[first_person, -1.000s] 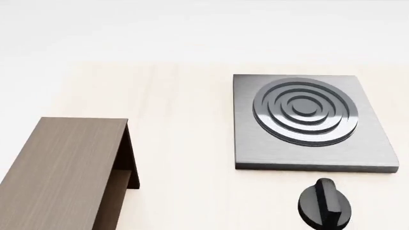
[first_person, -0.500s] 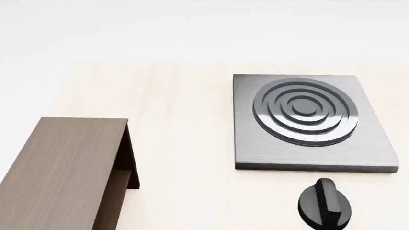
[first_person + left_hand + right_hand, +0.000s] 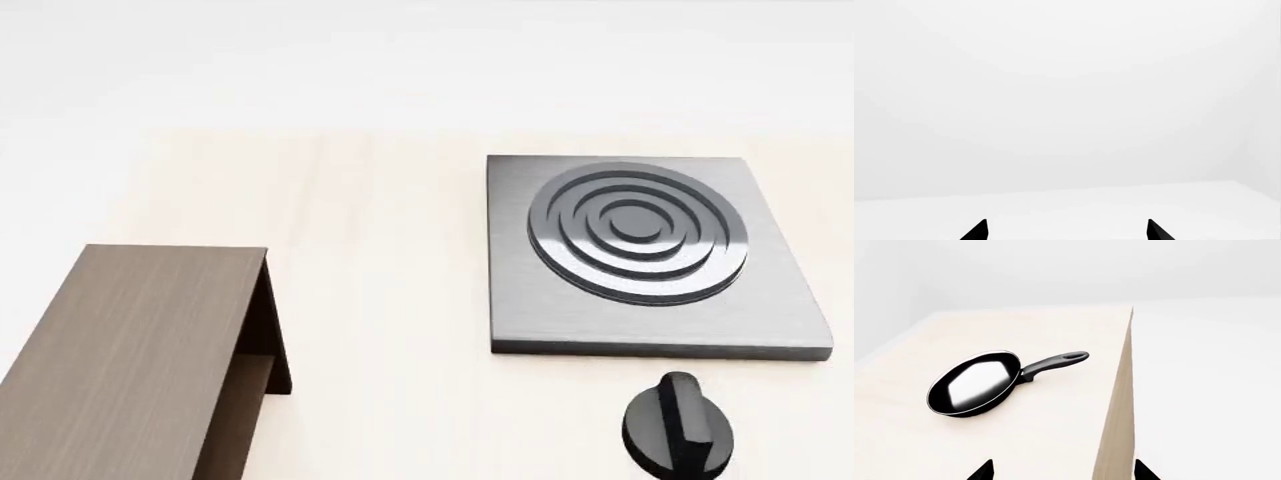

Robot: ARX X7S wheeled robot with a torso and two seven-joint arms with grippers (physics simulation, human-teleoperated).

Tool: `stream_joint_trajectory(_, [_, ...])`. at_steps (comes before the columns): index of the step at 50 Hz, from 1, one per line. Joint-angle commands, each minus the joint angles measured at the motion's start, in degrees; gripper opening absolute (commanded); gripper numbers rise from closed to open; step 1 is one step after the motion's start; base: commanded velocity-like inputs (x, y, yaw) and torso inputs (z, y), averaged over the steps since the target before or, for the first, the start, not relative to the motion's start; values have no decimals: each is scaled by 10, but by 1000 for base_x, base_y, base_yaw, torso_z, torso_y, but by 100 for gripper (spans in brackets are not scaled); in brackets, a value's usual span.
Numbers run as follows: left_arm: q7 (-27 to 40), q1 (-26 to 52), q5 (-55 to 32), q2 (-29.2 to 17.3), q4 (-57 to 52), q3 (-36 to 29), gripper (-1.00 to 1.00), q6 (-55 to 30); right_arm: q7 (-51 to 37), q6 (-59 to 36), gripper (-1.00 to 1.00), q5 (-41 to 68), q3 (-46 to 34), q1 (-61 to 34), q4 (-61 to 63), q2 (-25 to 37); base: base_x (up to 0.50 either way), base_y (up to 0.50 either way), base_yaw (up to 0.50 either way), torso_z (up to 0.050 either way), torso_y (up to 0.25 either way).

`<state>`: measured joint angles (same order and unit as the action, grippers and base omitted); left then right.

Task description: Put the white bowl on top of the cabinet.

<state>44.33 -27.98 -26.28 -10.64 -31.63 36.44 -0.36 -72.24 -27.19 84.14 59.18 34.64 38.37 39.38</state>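
- My left gripper is spread wide, facing blank white.
- My right gripper is wide too, well away from the frying pan.
- The cabinet top sits bare.

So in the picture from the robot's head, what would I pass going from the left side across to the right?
The cabinet → bare stretch of the pale table → the grey stove plate with rings, with a black knob in front of it. The white bowl does not show in this view.
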Motion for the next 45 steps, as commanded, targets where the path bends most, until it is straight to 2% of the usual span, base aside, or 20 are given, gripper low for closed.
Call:
stream_joint_trajectory(1, [1, 1, 2, -1, 3, -4, 100, 1, -19, -9, 100, 49, -17, -25, -7, 24, 0, 0, 0, 0, 0])
stream_joint_trajectory(12, [1, -1, 0, -1, 4, -2, 100, 4, -45, -18, 100, 125, -52, -51, -33, 61, 0, 0, 0, 0, 0])
stream_joint_trajectory(30, [3, -2, 0, -3, 4, -4, 100, 4, -31, -23, 100, 140, -50, -48, -45, 43, 0, 0, 0, 0, 0])
stream_joint_trajectory(40, [4, -3, -1, -4, 4, -4, 100, 5, -22, -28, 100, 145, -68, -60, -54, 51, 0, 0, 0, 0, 0])
stream_joint_trajectory(45, [5, -3, 1, -4, 3, -6, 100, 4, -33, -25, 100, 148, -111, -95, -75, 73, 0, 0, 0, 0, 0])
